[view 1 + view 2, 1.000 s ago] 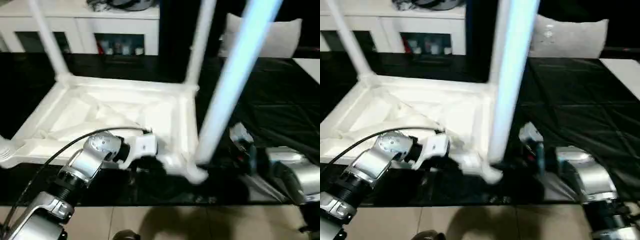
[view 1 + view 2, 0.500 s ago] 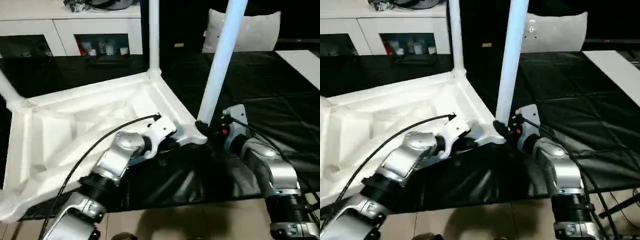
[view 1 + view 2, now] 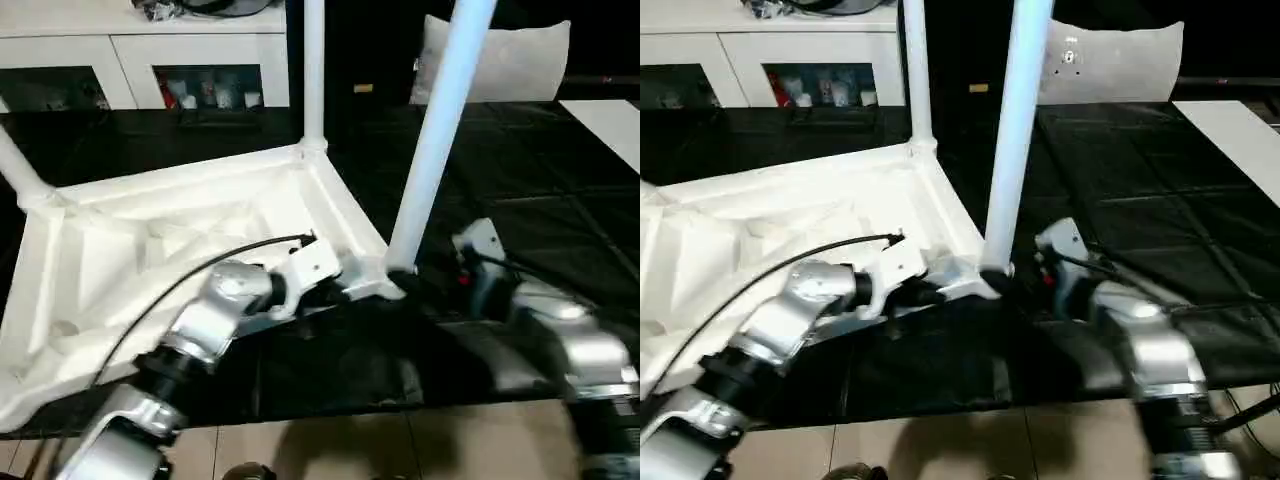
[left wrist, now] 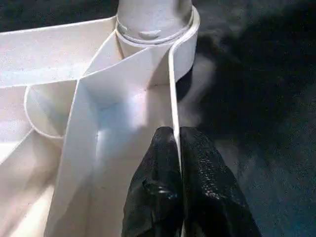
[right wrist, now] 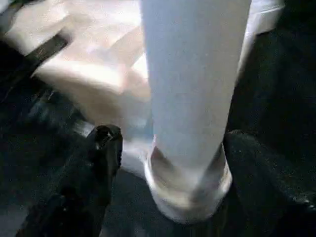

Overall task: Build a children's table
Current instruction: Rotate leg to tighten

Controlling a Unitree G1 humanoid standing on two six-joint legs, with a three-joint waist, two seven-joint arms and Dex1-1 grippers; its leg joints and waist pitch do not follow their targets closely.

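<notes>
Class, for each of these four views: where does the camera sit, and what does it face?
Left eye and right eye views: on the head, looking down at the upturned table, over both silver forearms.
Left wrist view: along the left gripper, shut on the table's rim.
Right wrist view: along the right gripper, open around the near leg.
All share that leg's corner socket.

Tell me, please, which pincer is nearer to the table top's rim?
Left. The left pincer is shut on the table top's rim, just beside the corner socket. The right pincer stands open around the near leg, off the rim.
</notes>
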